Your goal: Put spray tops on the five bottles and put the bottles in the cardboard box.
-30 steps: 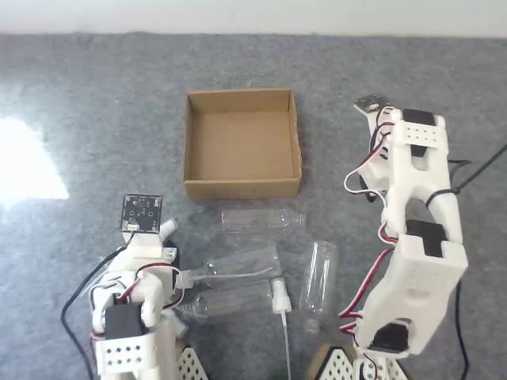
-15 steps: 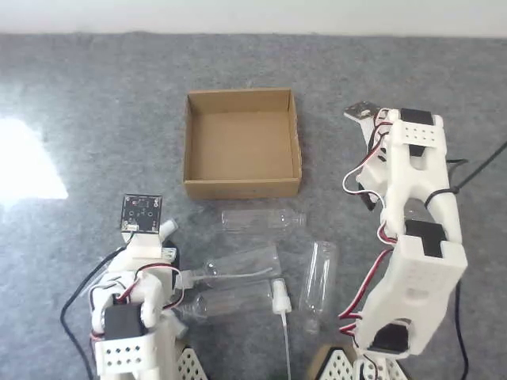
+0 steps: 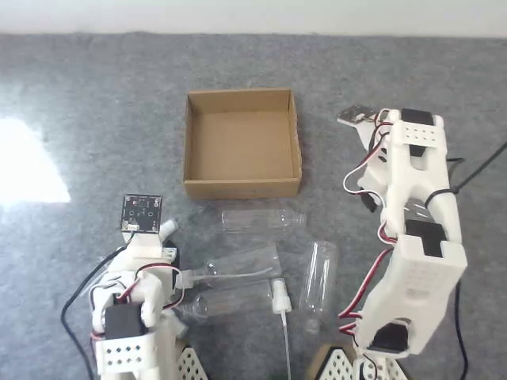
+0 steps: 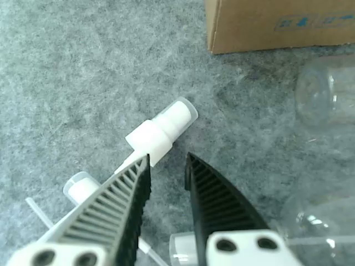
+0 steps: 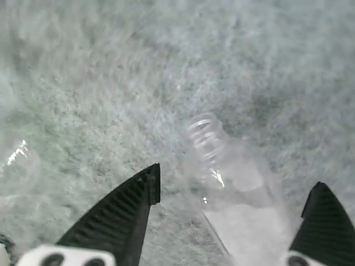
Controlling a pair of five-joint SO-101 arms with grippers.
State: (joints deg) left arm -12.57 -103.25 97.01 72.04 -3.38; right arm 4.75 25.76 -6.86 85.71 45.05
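Note:
The cardboard box (image 3: pixel 242 142) stands open in the middle of the table. In front of it lie several clear capless bottles (image 3: pixel 261 219) (image 3: pixel 238 264) (image 3: pixel 319 277), and a white spray top (image 3: pixel 280 294) with a long tube. My left gripper (image 4: pixel 166 160) hangs low with its jaws a narrow gap apart, nothing between them; a white spray top (image 4: pixel 161 133) lies just past its tips. My right gripper (image 5: pixel 237 176) is wide open above a clear bottle (image 5: pixel 233 183) whose threaded neck points away. The right arm (image 3: pixel 412 158) stands right of the box.
The box's front wall (image 4: pixel 277 22) is close ahead of my left gripper, with bottles (image 4: pixel 327 94) beside it. More spray tops (image 4: pixel 80 185) lie under the left fingers. Grey felt covers the table; there is free room left of the box.
The right arm's wrist has swung a little to the left, toward the box. The left arm and the bottles have not moved.

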